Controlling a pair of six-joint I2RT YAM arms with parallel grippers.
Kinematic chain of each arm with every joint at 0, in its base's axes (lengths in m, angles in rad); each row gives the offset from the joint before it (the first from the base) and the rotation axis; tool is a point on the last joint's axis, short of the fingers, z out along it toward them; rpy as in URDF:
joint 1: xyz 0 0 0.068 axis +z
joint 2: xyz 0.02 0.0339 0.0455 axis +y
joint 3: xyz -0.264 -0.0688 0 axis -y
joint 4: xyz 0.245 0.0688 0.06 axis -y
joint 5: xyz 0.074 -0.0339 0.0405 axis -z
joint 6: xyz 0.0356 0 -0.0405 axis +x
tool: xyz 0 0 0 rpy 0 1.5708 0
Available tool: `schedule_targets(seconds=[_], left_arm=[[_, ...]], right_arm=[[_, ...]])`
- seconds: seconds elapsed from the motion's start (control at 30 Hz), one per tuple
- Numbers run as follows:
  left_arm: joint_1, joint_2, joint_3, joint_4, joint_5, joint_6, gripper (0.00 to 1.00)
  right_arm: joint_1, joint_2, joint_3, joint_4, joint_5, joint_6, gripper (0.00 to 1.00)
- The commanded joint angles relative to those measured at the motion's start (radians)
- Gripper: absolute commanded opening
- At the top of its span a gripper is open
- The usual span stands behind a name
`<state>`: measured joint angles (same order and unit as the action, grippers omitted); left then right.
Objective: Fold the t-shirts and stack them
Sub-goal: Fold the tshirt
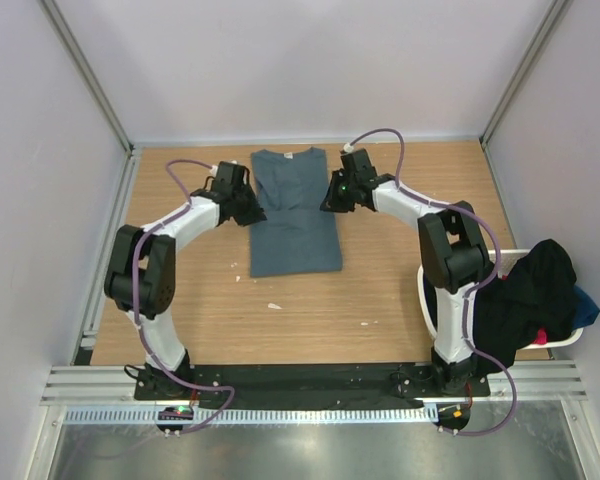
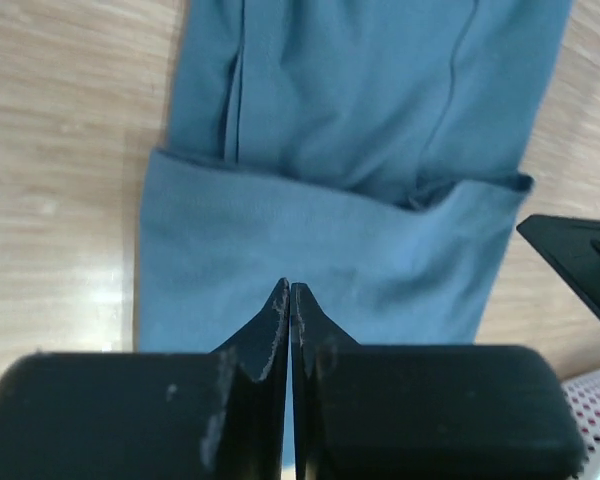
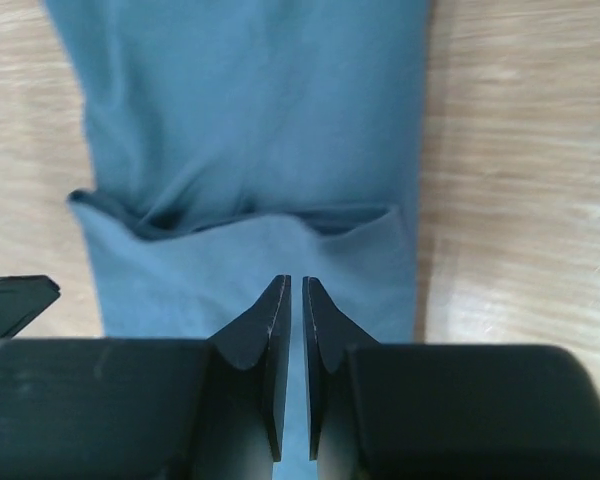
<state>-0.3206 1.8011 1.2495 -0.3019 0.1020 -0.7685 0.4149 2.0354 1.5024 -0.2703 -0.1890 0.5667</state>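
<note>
The slate-blue t-shirt (image 1: pixel 295 215) is laid flat on the wooden table (image 1: pixel 380 310), in the upper middle of the overhead frame. It's already narrowed into a long strip with the sleeves tucked in. Its long axis runs straight up and down the frame, with the neck opening (image 1: pixel 288 154) at the upper end and the square end pointing down toward the arm bases. The left claw (image 1: pixel 250 208) is moving at the strip's left edge and the right claw (image 1: pixel 332 200) at its right edge. Both sit level with the upper half, so neither arm can really be called nearer. In the left wrist view the fingers are pressed tight together. In the right wrist view only a thin slit is left between them, and no cloth can be seen pinched in either. In both wrist views the cloth is spread ahead of the tips toward the top of the frame, and a crosswise hem-like edge is seen just past them. A paler layer lies on the near side, probably a fold-up of the lower end. Next is probably another crosswise fold along that axis, so both claws would have to be opened first. The other shirts (image 1: pixel 535 290) are heaped in the white laundry basket (image 1: pixel 568 340) at the right edge, well apart — mostly black, with bits of blue and red.
</note>
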Motion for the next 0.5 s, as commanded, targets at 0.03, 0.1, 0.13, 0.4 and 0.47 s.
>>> schedule_targets(seconds=[0.03, 0.1, 0.13, 0.4, 0.47], left_arm=[[0.0, 0.078, 0.053, 0.101, -0.045, -0.008, 0.0], [0.0, 0.119, 0.057, 0.107, -0.077, 0.001, 0.0], [0.0, 0.132, 0.06, 0.11, -0.088, 0.005, 0.0], [0.0, 0.202, 0.041, 0.087, -0.185, -0.002, 0.0], [-0.002, 0.21, 0.036, 0.087, -0.18, -0.002, 0.0]], right_arm=[[-0.002, 0.034, 0.038, 0.059, 0.089, -0.027, 0.15], [-0.002, 0.045, 0.012, 0.069, 0.141, -0.028, 0.14], [-0.002, 0.046, -0.001, 0.077, 0.157, -0.033, 0.14], [-0.002, 0.101, -0.045, 0.109, 0.217, -0.051, 0.12], [-0.004, 0.112, -0.042, 0.106, 0.212, -0.051, 0.11]])
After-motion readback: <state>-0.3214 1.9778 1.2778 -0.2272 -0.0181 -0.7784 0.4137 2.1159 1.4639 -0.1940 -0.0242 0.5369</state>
